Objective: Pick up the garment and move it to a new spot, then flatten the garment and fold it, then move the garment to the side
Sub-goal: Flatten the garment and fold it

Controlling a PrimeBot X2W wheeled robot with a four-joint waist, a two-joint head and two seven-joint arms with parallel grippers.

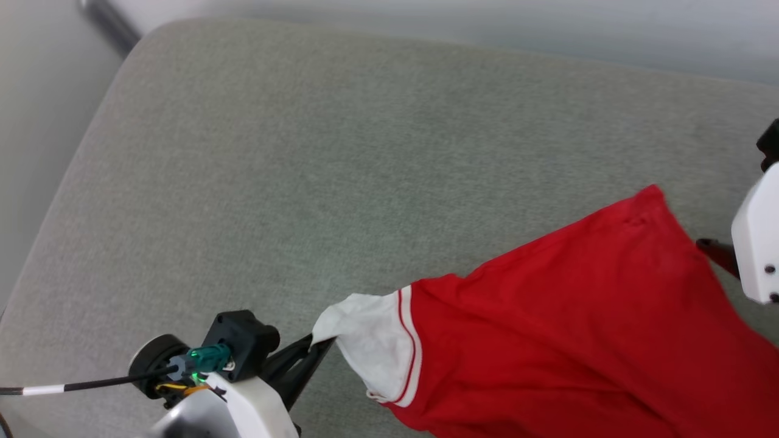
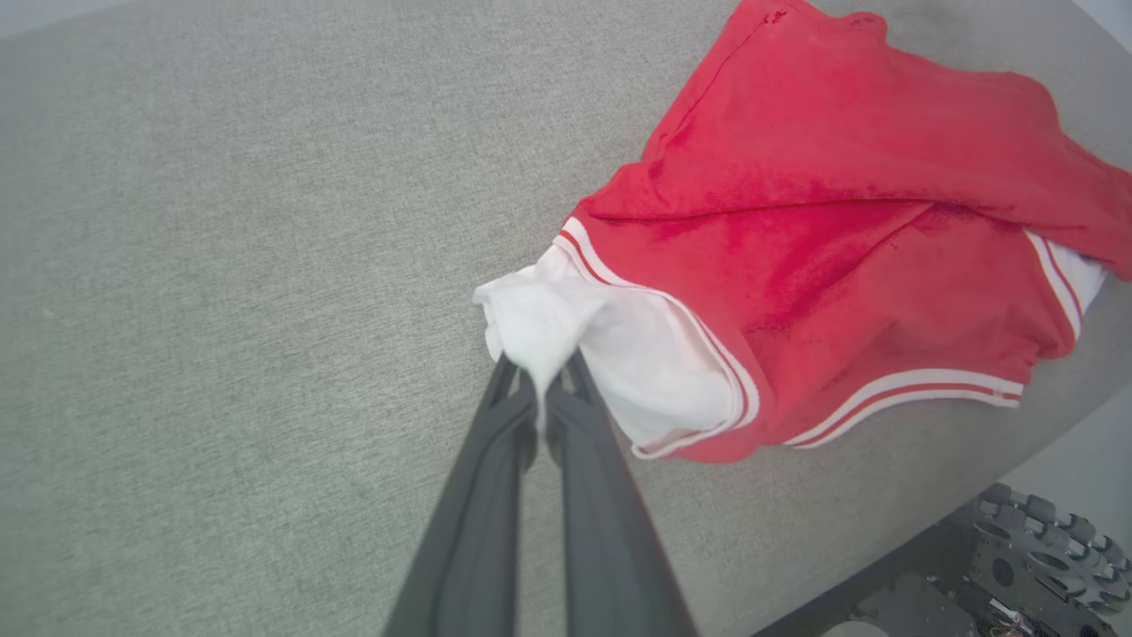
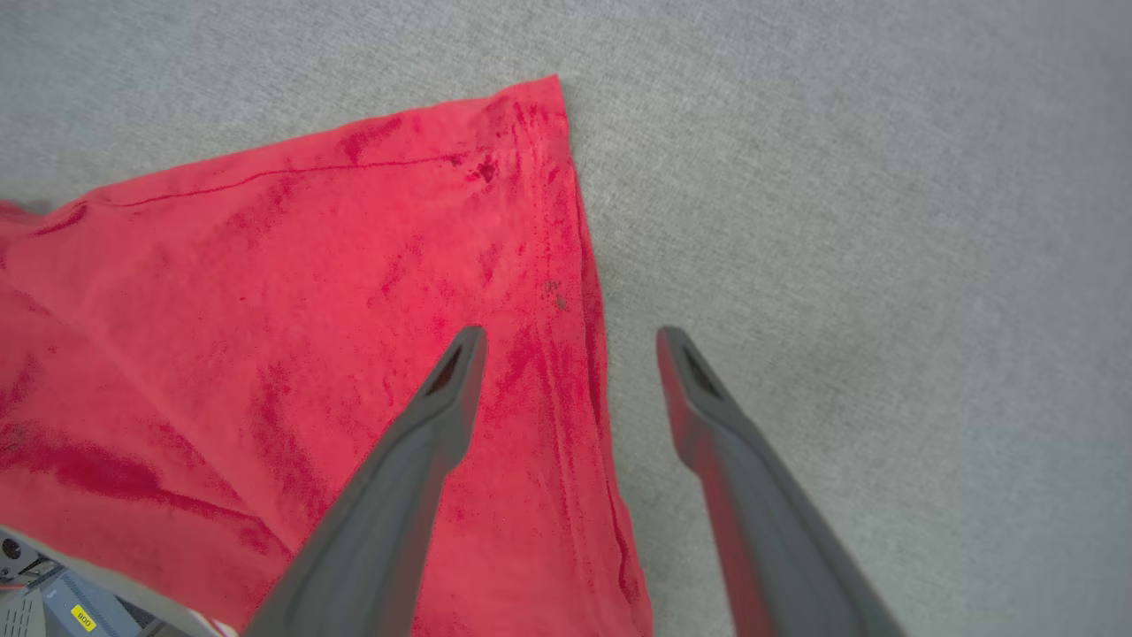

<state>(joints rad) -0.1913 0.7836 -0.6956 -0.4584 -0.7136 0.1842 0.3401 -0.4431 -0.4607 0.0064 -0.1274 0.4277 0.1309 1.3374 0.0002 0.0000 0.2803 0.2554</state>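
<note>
On the grey padded surface [image 1: 292, 158], the garment [image 1: 578, 316] lies rumpled at the near right, its red body bunched and close to the surface's edge. My left gripper [image 2: 541, 376] is pinched tight on the tip of its white sleeve [image 2: 637, 354]. My right gripper [image 3: 570, 341] hangs spread wide above a red edge, holding nothing, one finger over cloth and one over bare surface. The risk, as I judge it: a one-sided pull twists the shirt, slips the thin sleeve tip free, or drags the heap over the edge.
</note>
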